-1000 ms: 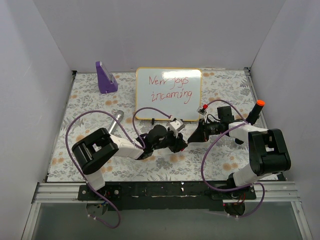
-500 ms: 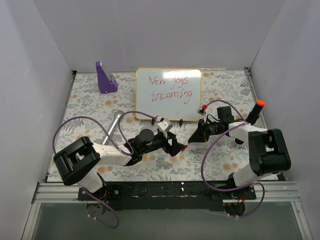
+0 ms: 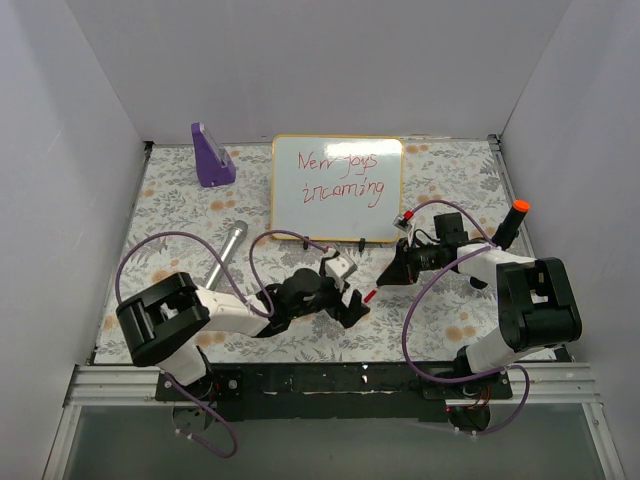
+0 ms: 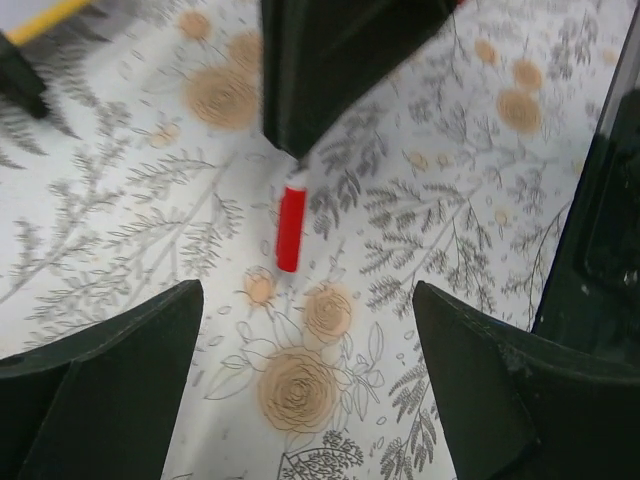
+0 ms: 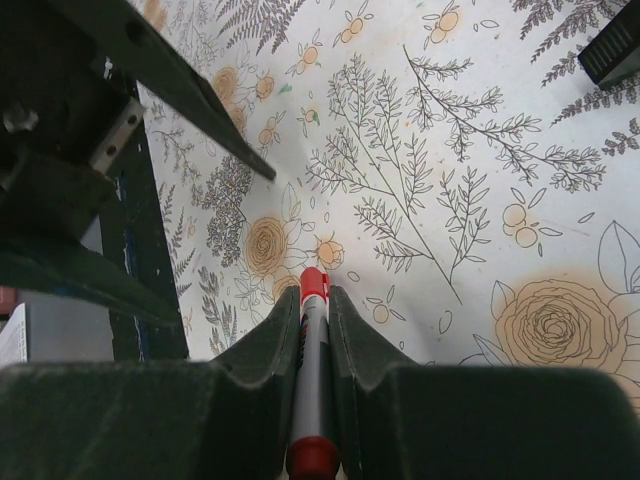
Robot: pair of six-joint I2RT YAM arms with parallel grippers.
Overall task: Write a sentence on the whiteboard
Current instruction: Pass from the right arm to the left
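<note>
Shows the whiteboard (image 3: 337, 189) at upper centre of the overhead view, on the floral worktop (image 3: 180, 205).

Carries the sentence (image 3: 340, 176) in two lines of thin red handwriting, roughly "New joys incoming", across the board's face. Has the right tool (image 3: 392, 272) clamped shut on a red marker (image 3: 371, 295) just below the board's lower right corner, tip slanting down-left toward the worktop; cannot tell whether it touches. Has the left tool (image 3: 352, 303) spread wide and holding nothing, just left of that tip, at lower centre. Includes a purple wedge-shaped block (image 3: 211, 155) beside the board at upper left.
</note>
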